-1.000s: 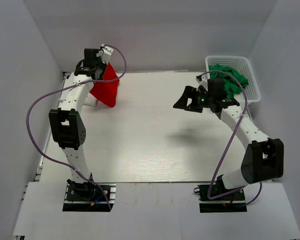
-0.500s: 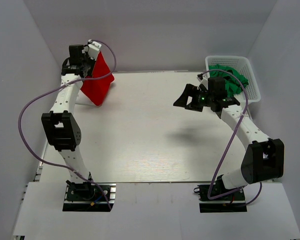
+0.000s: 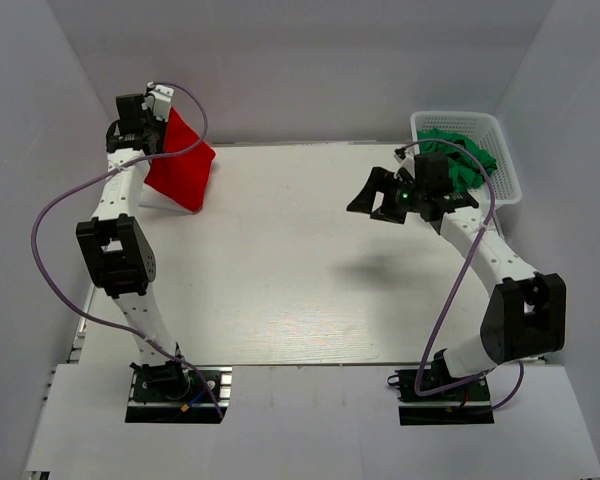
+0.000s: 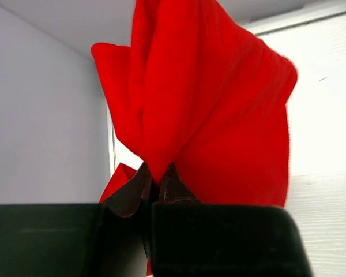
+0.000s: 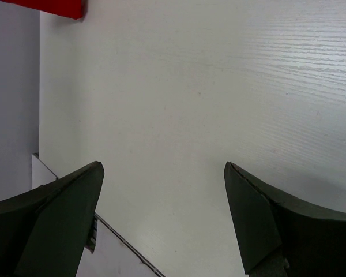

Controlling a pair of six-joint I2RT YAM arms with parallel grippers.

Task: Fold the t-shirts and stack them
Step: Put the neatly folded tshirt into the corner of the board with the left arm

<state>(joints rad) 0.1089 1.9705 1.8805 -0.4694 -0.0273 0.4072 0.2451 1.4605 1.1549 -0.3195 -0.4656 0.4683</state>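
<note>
Near edge: both arm bases bolted down, purple cables looping up from them. The white table (image 3: 300, 290) runs away towards the back wall.

Mid-frame, right of centre: the right gripper (image 3: 378, 196) hovers above the table, same spot as half a second ago. Wrist view shows its two dark fingers (image 5: 57, 213) spread wide apart, bare tabletop between them, touching nothing.

Upper left of the frame: the left gripper (image 3: 150, 112) has swung further left and back towards the corner wall since the earlier frame, taking the red t-shirt (image 3: 178, 168) with it. The cloth now hangs just inside the table's far left corner, bunched, widest at its lower end. Cannot tell whether its lower edge touches the surface. In the left wrist view the left gripper (image 4: 157, 183) is clamped tight on a pinch of the shirt (image 4: 207, 104), folds fanning out from the tips.

Upper right: green t-shirts (image 3: 467, 152) heaped in the white lattice basket (image 3: 509, 178), unmoved.
</note>
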